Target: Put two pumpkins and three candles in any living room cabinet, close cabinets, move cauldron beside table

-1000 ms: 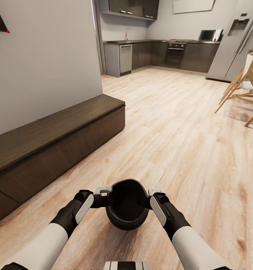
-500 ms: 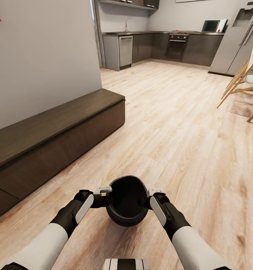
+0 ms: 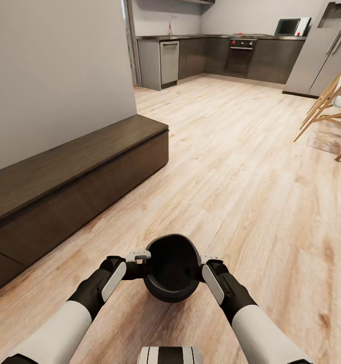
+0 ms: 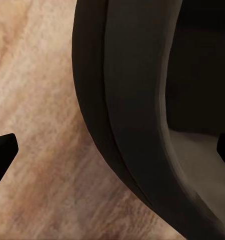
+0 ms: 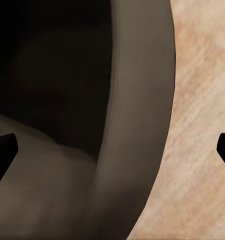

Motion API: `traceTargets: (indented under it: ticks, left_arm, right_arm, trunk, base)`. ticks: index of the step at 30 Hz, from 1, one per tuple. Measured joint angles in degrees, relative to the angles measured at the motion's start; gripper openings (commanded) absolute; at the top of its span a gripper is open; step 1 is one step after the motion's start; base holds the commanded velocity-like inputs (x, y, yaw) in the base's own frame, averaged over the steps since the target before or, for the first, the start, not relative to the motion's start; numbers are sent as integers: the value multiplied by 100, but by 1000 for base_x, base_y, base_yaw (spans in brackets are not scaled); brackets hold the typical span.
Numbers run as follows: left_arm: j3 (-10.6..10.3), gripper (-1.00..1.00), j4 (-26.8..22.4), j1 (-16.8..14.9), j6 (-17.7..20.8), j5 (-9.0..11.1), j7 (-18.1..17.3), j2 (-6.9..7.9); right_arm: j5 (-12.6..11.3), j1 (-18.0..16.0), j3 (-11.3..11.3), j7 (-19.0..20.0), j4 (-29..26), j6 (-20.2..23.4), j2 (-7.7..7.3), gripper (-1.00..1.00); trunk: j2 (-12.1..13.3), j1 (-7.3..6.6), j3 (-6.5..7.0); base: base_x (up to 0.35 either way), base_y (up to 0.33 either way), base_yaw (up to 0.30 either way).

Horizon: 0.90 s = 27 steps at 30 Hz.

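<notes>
Head view: both grippers (image 3: 144, 263) (image 3: 203, 265) are open around the cauldron's rim over pale wood floor (image 3: 241, 167); cabinet (image 3: 64, 192) alongside.

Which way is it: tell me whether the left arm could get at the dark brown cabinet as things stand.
Probably not: the left end effector and the right end effector flank the cauldron, and the cabinet sits off to its left across bare floor.

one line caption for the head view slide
Both hands are open at the rim of the black cauldron on the wood floor, beside the closed cabinet.
</notes>
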Motion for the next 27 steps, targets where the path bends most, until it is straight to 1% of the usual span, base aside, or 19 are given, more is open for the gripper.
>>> traceTargets:
  ticks: [7, 15, 16, 18, 20, 27]
  left_arm:
    - [43, 100, 0, 0, -3, 7, 0, 0]
    - [31, 100, 0, 0, -4, 9, 0, 0]
    - [26, 100, 0, 0, -4, 9, 0, 0]
    - [18, 100, 0, 0, -4, 8, 0, 0]
    - [9, 100, 0, 0, -5, 5, 0, 0]
    - [-1, 100, 0, 0, -11, 0, 0, 0]
  right_arm:
    - [0, 0, 5, 0, 1, 0, 0, 100]
    - [0, 0, 6, -1, 0, 0, 0, 100]
    - [0, 0, 6, -1, 0, 0, 0, -100]
    - [0, 0, 7, 0, 1, 0, 0, -100]
    - [53, 0, 1, 6, 3, 12, -1, -100]
    - [54, 0, -3, 6, 3, 12, -1, -100]
  trunk:
    - [0, 0, 0]
    - [0, 0, 0]
    - [0, 0, 0]
    - [0, 0, 0]
    - [0, 0, 0]
    - [0, 0, 0]
  base:
    - [0, 0, 0]
    - [0, 0, 0]
    - [0, 0, 0]
    - [0, 0, 0]
    - [0, 0, 0]
    - [0, 0, 0]
